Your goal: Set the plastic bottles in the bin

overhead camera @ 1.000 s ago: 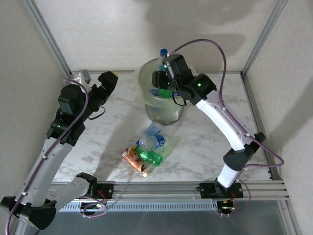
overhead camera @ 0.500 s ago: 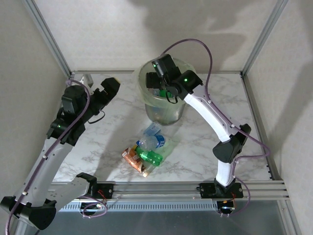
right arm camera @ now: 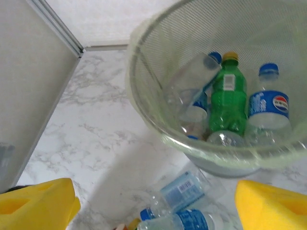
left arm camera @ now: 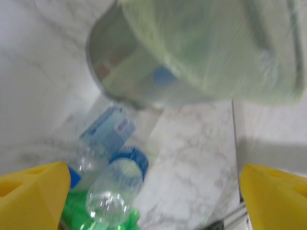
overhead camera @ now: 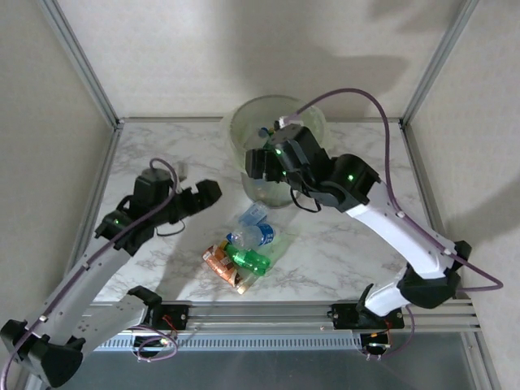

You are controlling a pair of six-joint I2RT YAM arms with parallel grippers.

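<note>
Step in hand: between loads, with neither arm carrying anything. The bin (right arm camera: 148, 67) stands at the far middle of the table (overhead camera: 325, 252) and already holds several bottles. Among them are a green bottle (right arm camera: 228, 103) with its yellow cap uppermost, a blue-labelled bottle (right arm camera: 268, 109) just beside it, and a tilted clear bottle (right arm camera: 194, 86) leaning across them. A small pile is not yet binned and lies on the table just in front of the bin. It includes a clear bottle (overhead camera: 253, 214) nearest the bin, a blue-capped bottle (overhead camera: 258, 236), a second green bottle (overhead camera: 250, 260) and an orange-labelled bottle (overhead camera: 219, 260), all touching. Whether more lie underneath I cannot tell. The right gripper (overhead camera: 258, 162) hangs over the bin's near rim. In its wrist view the yellow jaws are spread wide with nothing between them. The left gripper (overhead camera: 205, 193) hovers over the table just left of the pile and points toward it. Its fingers (left arm camera: 29, 191) are likewise spread and empty, with the pile at the lower left of its view and the bin beyond. Judgement: the left arm is better placed for the next pick. It would need to come down on the topmost clear bottle with its jaws across the body rather than the cap. It would then close, lift clear of the neighbours and carry over the rim. Risks: round bottles may roll when nudged, and the right arm should clear the bin mouth first.
</note>
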